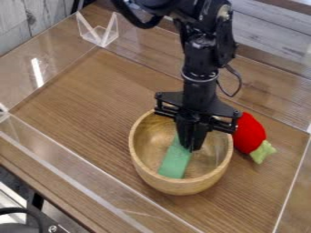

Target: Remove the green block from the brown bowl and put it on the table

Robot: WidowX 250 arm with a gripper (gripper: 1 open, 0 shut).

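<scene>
A light wooden brown bowl stands on the table near the front. A long green block lies tilted inside it, its upper end between my fingers. My black gripper points straight down into the bowl and is shut on the block's upper end. The block's lower end rests on the bowl's floor.
A red strawberry-like toy with a green leaf lies just right of the bowl. Clear plastic walls ring the wooden table. A clear stand sits at the back left.
</scene>
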